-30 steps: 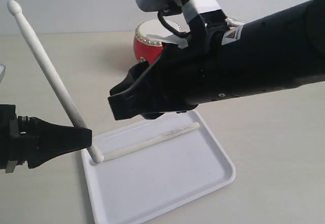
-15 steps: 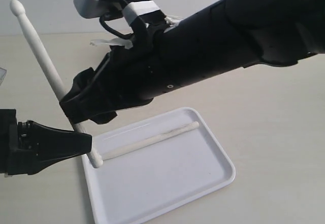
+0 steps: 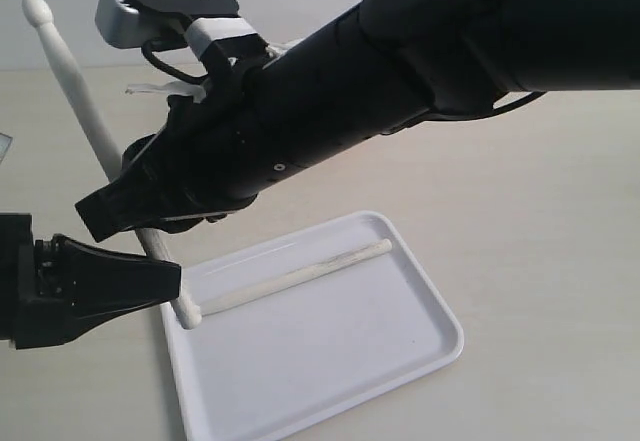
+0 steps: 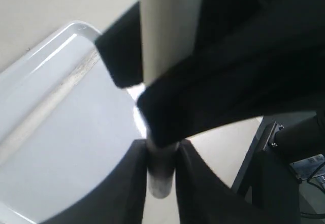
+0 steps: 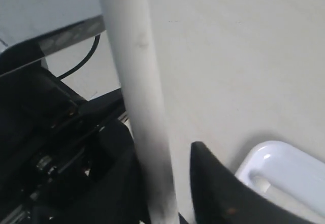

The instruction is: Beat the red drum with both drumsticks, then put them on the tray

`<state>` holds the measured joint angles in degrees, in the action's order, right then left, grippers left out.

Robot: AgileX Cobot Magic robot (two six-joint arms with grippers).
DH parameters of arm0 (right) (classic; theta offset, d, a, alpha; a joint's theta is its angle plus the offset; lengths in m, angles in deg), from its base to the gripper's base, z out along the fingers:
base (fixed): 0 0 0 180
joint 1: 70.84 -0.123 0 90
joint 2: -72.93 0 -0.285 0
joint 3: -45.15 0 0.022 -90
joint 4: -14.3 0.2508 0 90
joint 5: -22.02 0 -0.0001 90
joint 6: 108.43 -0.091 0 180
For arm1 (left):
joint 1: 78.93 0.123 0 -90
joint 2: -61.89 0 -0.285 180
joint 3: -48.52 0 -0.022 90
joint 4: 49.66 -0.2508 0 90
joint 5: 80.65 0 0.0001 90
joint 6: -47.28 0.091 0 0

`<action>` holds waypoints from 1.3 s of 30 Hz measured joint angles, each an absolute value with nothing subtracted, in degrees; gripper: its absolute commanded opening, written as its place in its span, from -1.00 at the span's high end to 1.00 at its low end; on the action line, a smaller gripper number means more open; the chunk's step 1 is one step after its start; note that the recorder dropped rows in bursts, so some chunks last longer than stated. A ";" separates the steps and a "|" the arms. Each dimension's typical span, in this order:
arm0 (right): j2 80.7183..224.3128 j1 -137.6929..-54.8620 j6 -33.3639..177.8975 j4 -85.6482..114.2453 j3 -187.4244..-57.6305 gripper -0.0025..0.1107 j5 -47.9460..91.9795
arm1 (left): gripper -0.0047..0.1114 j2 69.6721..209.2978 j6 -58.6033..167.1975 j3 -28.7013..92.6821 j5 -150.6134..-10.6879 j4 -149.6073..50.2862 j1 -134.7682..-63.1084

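Note:
My left gripper (image 3: 172,279) is shut on a drumstick (image 3: 80,101) near its butt end. The stick rises tilted, tip up and to the far left, butt at the tray's left corner. My right gripper (image 3: 110,216) has reached across, and its open jaws straddle that same stick just above the left gripper. In the right wrist view the stick (image 5: 139,82) lies against one finger, with a gap to the other (image 5: 208,178). The second drumstick (image 3: 300,276) lies flat on the white tray (image 3: 350,361). The right arm hides the red drum.
The big black right arm (image 3: 420,71) spans the middle of the scene above the tray's far edge. Beige tabletop (image 3: 540,261) surrounds the tray. A grey camera block (image 3: 165,6) sits on the right wrist.
The right arm swung left across the scene, covering the drum, until its jaws came around the stick held by the left gripper. The left gripper and both sticks stayed in place.

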<state>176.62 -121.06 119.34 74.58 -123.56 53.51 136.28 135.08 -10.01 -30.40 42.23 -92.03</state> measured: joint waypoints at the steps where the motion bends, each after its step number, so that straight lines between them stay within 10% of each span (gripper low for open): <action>1: 176.62 -121.06 119.34 74.97 -123.56 0.96 53.78 | 0.92 136.28 135.08 -10.01 -30.40 42.34 -92.03; 7: 176.62 -120.83 120.04 75.28 -123.60 0.96 54.25 | 0.86 136.28 134.97 -10.01 -30.40 42.45 -92.03; 16: 173.88 -115.31 119.18 72.81 -123.60 0.96 54.06 | -0.07 136.28 135.08 -10.01 -29.94 44.17 -92.03; 20: 172.37 -110.79 114.45 64.31 -123.60 0.96 53.62 | 0.13 136.19 135.18 -10.01 -29.53 45.14 -92.03; 25: 172.03 -108.00 102.27 39.42 -123.60 0.96 57.62 | 0.90 135.38 133.67 -7.49 -29.00 45.24 -91.80; 39: 172.31 -115.49 95.08 5.71 -117.07 0.96 67.08 | 0.92 128.28 126.54 -1.45 -32.46 42.57 -76.21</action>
<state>172.31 -115.49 95.08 5.71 -117.07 67.08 128.28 126.54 -1.45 -32.46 42.57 -76.21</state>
